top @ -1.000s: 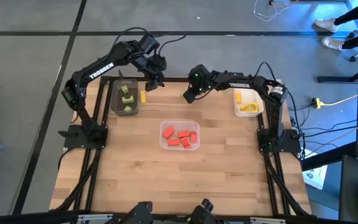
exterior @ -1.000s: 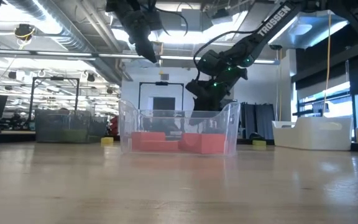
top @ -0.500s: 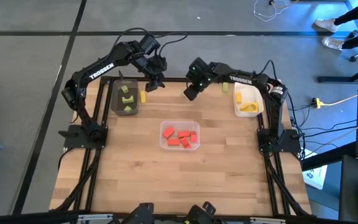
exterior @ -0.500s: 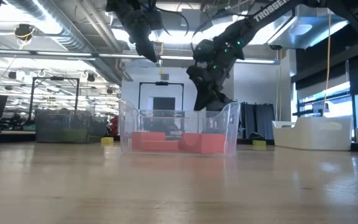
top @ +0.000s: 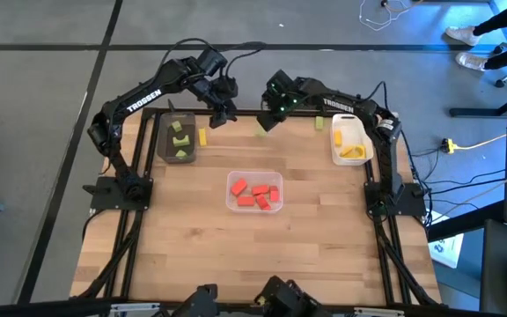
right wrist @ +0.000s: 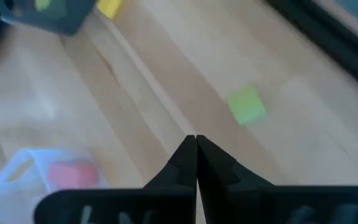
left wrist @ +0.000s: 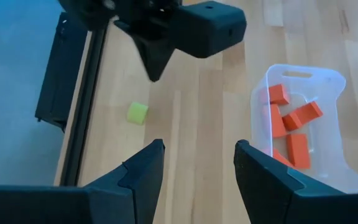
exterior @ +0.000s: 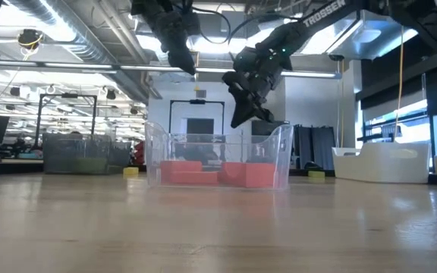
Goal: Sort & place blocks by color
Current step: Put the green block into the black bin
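Note:
A light green block (right wrist: pixel 247 104) lies flat on the table near its far edge, also seen in the high view (top: pixel 260 130) and the left wrist view (left wrist: pixel 137 112). My right gripper (right wrist: pixel 196 144) hangs shut and empty above and just beside it (top: pixel 266 125). My left gripper (left wrist: pixel 199 155) hovers open and empty, high over the far edge (top: pixel 221 117), left of the right one. A yellow block (top: pixel 202 136) lies beside the dark grey tray (top: pixel 169 141), which holds green blocks. Another green block (top: pixel 319 123) lies left of the white tray (top: pixel 365 157).
The clear tray (top: pixel 232 204) with several red blocks stands mid-table. The white tray at the far right holds yellow blocks. The black frame rail (top: pixel 245 112) runs along the far edge behind both grippers. The near half of the table is bare wood.
My right gripper has risen from the table near the far edge and tipped less steeply, drifting slightly toward the far edge. The green block that it covered now shows, lying on the table below it.

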